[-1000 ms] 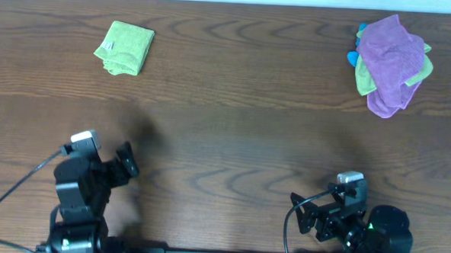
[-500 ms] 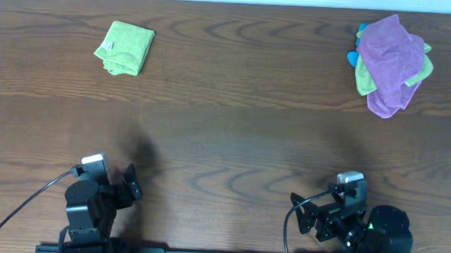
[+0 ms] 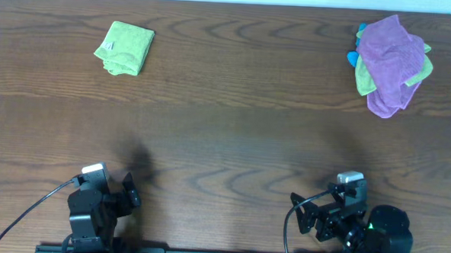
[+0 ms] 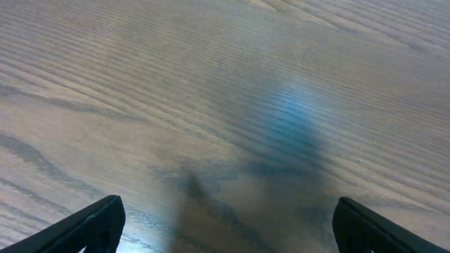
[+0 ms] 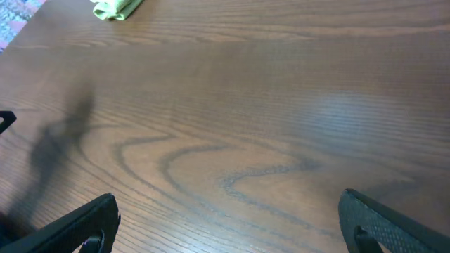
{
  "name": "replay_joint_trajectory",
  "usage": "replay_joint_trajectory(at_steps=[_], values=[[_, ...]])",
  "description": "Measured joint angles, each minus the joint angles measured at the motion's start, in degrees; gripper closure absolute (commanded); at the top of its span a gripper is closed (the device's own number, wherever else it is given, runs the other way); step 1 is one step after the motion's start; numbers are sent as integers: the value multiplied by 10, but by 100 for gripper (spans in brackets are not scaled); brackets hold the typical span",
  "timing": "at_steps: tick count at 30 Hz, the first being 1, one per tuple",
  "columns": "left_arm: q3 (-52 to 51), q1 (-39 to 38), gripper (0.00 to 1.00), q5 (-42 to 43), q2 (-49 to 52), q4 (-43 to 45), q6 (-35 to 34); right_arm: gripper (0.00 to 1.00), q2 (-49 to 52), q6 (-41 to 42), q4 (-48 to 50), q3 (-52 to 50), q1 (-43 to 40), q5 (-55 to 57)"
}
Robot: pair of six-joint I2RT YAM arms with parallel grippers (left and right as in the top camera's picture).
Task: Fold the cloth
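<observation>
Lying near the desk's far left corner, the cloth (image 3: 124, 48) appears as a small folded pad: probably light and limp, best pinched at a corner through all layers; left gripper (image 3: 131, 192) and right gripper (image 3: 302, 214), at the near edge, stand spread and empty

Cloth (image 3: 124, 48) back left; bunched cloths (image 3: 392, 65) back right
</observation>
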Motion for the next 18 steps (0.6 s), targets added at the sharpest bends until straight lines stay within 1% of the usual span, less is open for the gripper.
replay_joint_trajectory(at_steps=[11,18], values=[[-20,-36,5,-8,-24,3,7,1,0,0,0,0,0,0],[-20,-38,5,-8,-29,3,42,1,0,0,0,0,0,0]])
